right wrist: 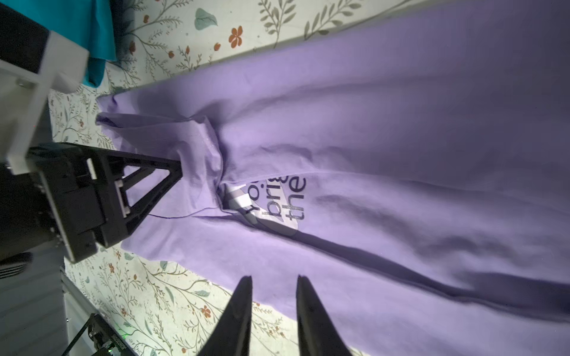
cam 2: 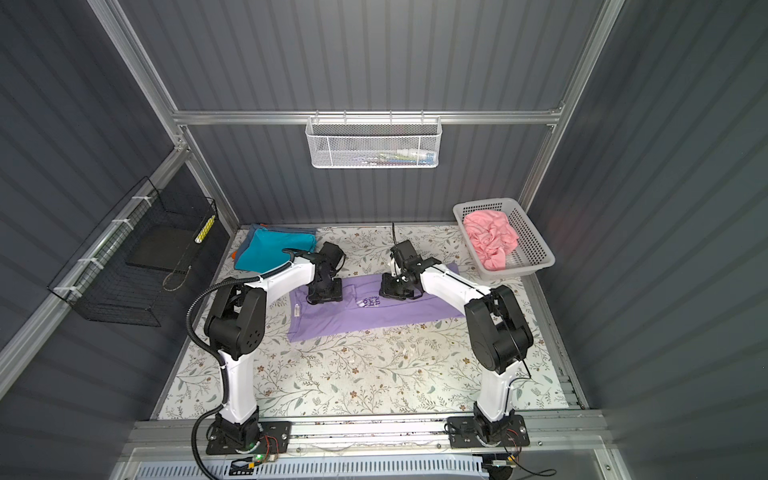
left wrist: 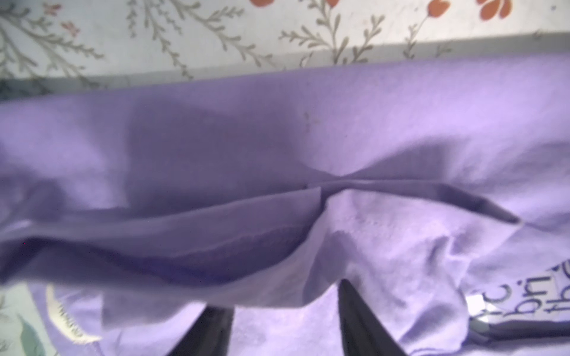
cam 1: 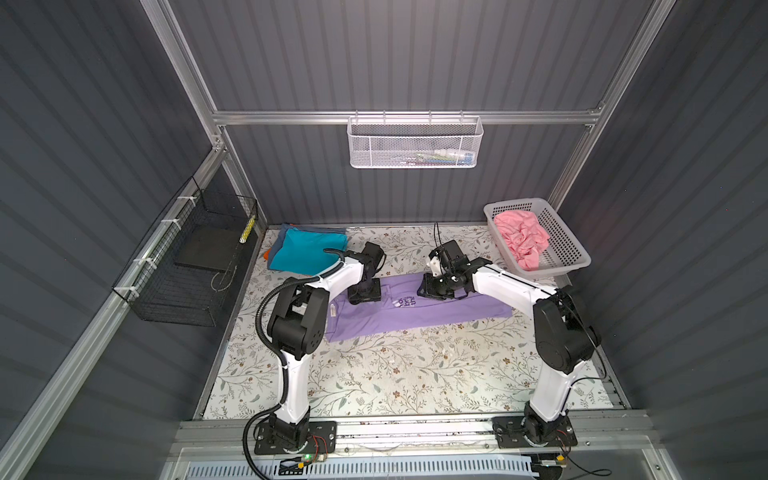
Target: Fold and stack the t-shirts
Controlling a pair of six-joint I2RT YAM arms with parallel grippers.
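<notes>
A lavender cotton t-shirt (cam 1: pixel 436 313) lay across the middle of the floral-patterned counter (cam 1: pixel 395 374), folded into a long band, with part of a white print with dark lettering (right wrist: pixel 277 200) showing near its middle. The left hand (cam 1: pixel 365 295) was down on the end of the shirt nearer the stack. In its wrist view its fingers (left wrist: pixel 361 320) stood well apart, with a loose fold of cloth draped over one tip and no clamp on it. The right hand (cam 1: pixel 434 289) hovered over the shirt's middle, its fingers (right wrist: pixel 243 308) narrowly parted with nothing between them. At the far left corner sat a folded stack with a teal t-shirt (cam 1: pixel 307 251) on top. A crumpled pink t-shirt (cam 1: pixel 521 241) lay in the white perforated plastic basket (cam 1: pixel 515 204) at the far right.
</notes>
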